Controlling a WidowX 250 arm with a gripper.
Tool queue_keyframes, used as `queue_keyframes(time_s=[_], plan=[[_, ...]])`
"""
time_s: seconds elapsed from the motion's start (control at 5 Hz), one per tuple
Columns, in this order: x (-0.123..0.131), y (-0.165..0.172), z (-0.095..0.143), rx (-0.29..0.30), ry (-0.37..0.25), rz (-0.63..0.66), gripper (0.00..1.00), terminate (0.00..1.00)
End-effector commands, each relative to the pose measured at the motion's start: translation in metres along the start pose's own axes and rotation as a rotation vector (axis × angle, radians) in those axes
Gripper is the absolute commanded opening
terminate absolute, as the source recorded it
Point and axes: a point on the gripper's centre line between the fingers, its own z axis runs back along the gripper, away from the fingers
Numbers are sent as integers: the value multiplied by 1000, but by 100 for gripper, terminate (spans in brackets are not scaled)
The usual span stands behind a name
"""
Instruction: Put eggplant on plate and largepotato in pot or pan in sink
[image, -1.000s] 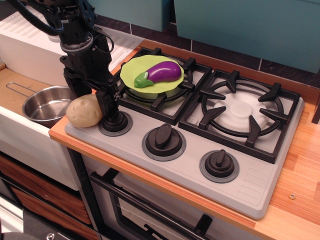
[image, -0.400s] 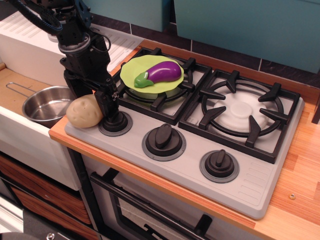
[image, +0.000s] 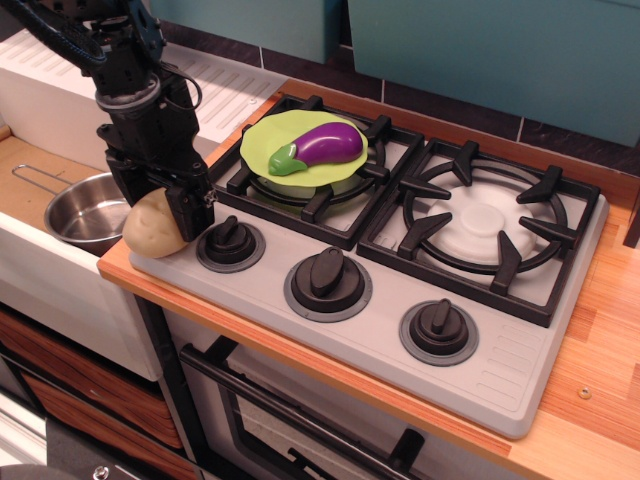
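- The gripper (image: 160, 212) hangs from the black arm over the front left corner of the stove (image: 520, 390), at the edge next to the sink (image: 30, 255).
- The potato (image: 150, 224) sits at that same corner of the stove top, tilted, its left end reaching past the stove edge toward the sink.
- One black finger (image: 192, 210) lies against the right side of the potato; the finger on the other side is hidden behind the arm and the potato.
- The jaws stand about one potato-width apart around the potato's upper part. Whether they press firmly on it cannot be told from this view.
- The steel pan (image: 82, 209) sits in the sink, just left of and below the potato, with its wire handle pointing to the rear left.
- The eggplant (image: 320, 146) lies on the green plate (image: 262, 136), stem cap toward the front left.
- The plate rests on the rear left burner grate (image: 330, 195), well apart from the gripper.
- The left knob (image: 229, 240) stands just right of the potato, uncovered.
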Motion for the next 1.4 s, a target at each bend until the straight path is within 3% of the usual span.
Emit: queue_keyframes(time_s=[0.0,0.2,0.6,0.8,1.0,1.2], plan=[[6,-6,20,16,-2,3,0,0],[6,-7,36,52,-25,-65,0,0],[19,45,42,94,-94,-230,0,0],[25,62,41,73,-105,-263,0,0],[26,62,40,72,-106,-251,100,0],[26,52,39,98,-109,-235,100,0]])
